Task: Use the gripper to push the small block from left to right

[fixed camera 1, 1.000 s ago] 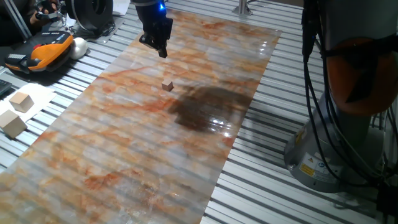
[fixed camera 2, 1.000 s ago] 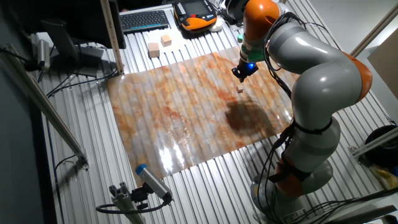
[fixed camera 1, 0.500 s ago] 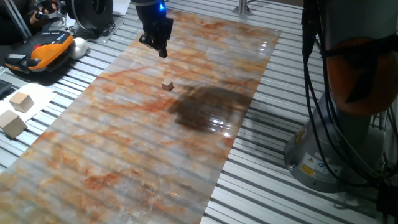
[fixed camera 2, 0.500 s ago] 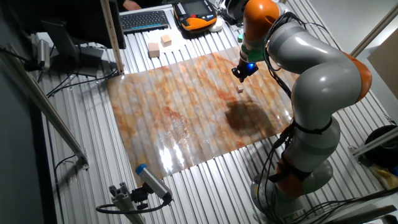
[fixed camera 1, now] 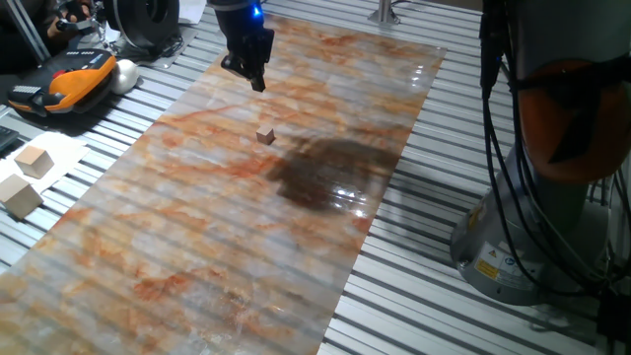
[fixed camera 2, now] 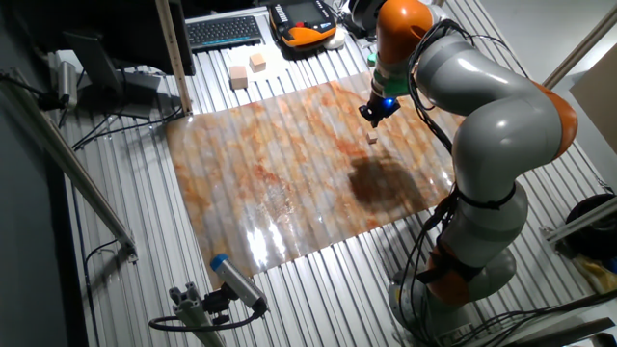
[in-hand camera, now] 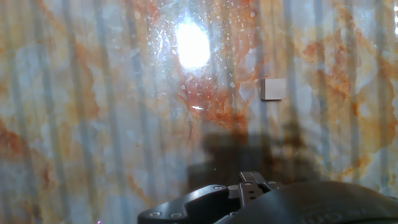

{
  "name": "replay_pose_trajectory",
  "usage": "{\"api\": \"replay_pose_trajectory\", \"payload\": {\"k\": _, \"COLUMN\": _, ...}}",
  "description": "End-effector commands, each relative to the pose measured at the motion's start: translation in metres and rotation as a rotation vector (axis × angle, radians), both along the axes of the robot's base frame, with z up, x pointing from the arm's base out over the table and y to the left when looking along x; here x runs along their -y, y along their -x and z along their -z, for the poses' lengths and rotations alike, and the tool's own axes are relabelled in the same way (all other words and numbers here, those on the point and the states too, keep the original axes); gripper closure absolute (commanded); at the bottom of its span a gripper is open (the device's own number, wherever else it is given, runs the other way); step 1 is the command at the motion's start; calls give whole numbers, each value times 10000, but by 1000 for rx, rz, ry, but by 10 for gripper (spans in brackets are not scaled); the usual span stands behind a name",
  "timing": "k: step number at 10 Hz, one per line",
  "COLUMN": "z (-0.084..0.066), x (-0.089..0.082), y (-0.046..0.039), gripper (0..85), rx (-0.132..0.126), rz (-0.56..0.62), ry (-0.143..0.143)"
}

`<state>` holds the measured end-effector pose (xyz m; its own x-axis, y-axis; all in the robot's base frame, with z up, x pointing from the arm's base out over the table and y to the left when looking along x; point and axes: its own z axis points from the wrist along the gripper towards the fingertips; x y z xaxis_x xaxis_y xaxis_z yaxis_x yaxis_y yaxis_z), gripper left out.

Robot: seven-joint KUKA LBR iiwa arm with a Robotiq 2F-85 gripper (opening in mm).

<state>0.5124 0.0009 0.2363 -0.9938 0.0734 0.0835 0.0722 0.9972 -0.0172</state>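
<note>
The black narrow two-fingered claw with a blue light above it (fixed camera 1: 256, 79) hangs over the far end of the marbled orange-and-grey sheet (fixed camera 1: 197, 256) that covers the slatted metal bench (fixed camera 1: 434, 286), close to the sheet's far left corner as one fixed view shows it. Its jaws look drawn together into a single narrow tip with nothing between them, and the hand view shows the closed tips too, at the bottom.

The tiny tan wooden cube (fixed camera 1: 264, 135) sits on the sheet nearer the middle, beside the edge of a large dark shadow (fixed camera 1: 330, 173), and clearly apart from the claw. In the other fixed view the cube (fixed camera 2: 372, 140) lies just below the claw (fixed camera 2: 373, 116); in the hand view it appears as a pale square (in-hand camera: 273, 89) towards the upper right.

Judged from this, the push is not yet begun: there is no contact, and the claw is raised. What is left is to come down beside the cube on its left side and sweep it rightwards.

Two larger pale wooden blocks (fixed camera 1: 25, 177) lie off the sheet at the bench's left edge. A yellow warning label (fixed camera 1: 490, 268) on the robot base is too small to read; no other writing is legible.
</note>
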Motion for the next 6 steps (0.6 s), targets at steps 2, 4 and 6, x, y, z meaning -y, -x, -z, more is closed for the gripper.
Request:
{"api": "replay_pose_trajectory", "payload": {"k": 2, "z": 0, "x": 0, "y": 0, "gripper": 850, "rx": 1, "rz": -8, "ry": 0}}
{"api": "replay_pose_trajectory", "payload": {"k": 4, "z": 0, "x": 0, "y": 0, "gripper": 850, "rx": 41, "rz": 13, "ry": 10}}
{"api": "replay_pose_trajectory", "payload": {"k": 6, "z": 0, "x": 0, "y": 0, "gripper": 850, "rx": 38, "rz": 65, "ry": -38}}
